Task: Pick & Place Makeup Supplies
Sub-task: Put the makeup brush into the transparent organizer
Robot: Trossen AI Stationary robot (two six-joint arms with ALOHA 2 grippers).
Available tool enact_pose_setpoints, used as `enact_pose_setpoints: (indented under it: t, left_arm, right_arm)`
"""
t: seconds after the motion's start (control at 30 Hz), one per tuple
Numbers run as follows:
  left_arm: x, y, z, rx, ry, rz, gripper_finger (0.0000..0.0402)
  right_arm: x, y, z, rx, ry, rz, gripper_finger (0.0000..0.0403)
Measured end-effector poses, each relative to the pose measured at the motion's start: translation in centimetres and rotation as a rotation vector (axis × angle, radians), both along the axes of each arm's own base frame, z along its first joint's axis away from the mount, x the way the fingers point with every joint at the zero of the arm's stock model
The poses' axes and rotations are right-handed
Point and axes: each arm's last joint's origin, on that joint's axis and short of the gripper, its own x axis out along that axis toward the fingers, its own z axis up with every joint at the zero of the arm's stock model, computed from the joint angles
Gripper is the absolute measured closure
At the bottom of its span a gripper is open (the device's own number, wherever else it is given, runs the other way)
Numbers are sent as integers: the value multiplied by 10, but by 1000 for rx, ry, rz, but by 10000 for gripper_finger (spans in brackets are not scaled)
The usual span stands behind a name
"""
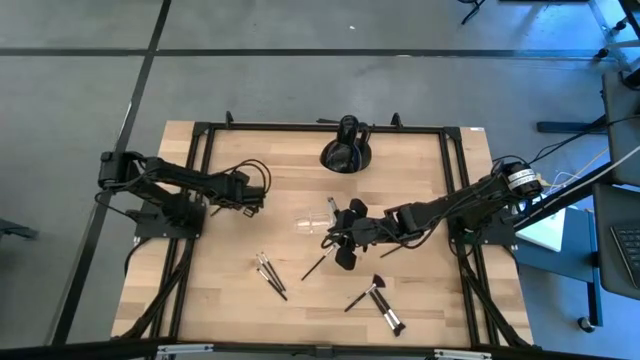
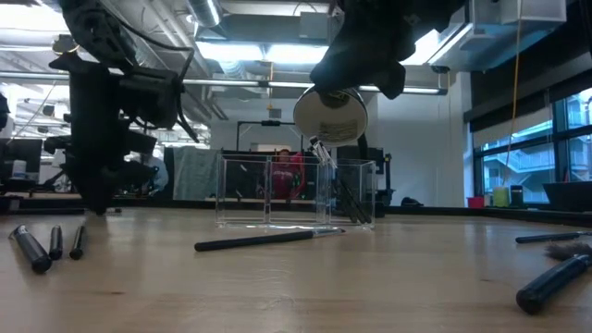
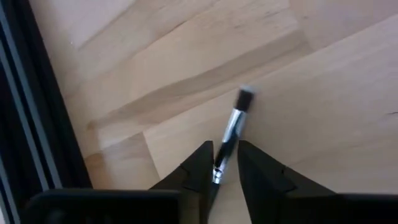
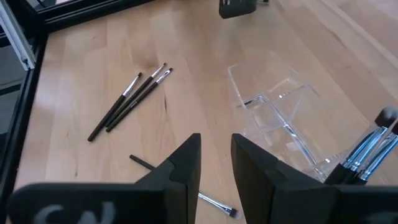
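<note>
1. Nearest the low camera, two thick dark-handled brushes lie at the front right, with a fluffy fan brush (image 2: 555, 239) just behind them: three here.
2. At the front left, a cluster of three thin brushes (image 2: 32, 248) lies side by side on the table (image 1: 230, 310).
3. Mid-table lies one long thin brush (image 2: 268, 240), just in front of the clear organiser tray (image 2: 245, 190). With one more under the right arm, that makes eight loose brushes in all.
4. The single tray already holds at least three upright brushes (image 4: 367, 152) in one end compartment.
5. The right gripper (image 4: 216, 144) hovers above the tray and the long brush, its claw slightly released and holding nothing.
6. Farthest left, the left gripper (image 3: 225, 149) is low at the table and straddles a ninth, silver-ferruled brush (image 3: 233, 121). A gap shows on one side, so it is not yet clenched.
7. The step in hand looks like a pick on the left. The next move calls for a firm pinch, a lift, then a carry to the tray and a handle-down drop into a free compartment.
</note>
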Motion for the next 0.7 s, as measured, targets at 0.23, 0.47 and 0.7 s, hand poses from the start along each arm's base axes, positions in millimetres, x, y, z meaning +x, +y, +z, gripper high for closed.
enact_pose_setpoints:
  t: [0.23, 0.47, 0.7]
  left_arm:
    - [3, 1, -1, -11, -12, -44, 374]
    - [5, 1, 1, -13, -4, -87, 377]
    - [14, -3, 29, 96, -136, -106, 377]
  right_arm:
    - [0, 0, 0, 2, 1, 2, 314]
    - [0, 0, 0, 2, 1, 2, 314]
    - [-4, -4, -6, -34, 20, -98, 314]
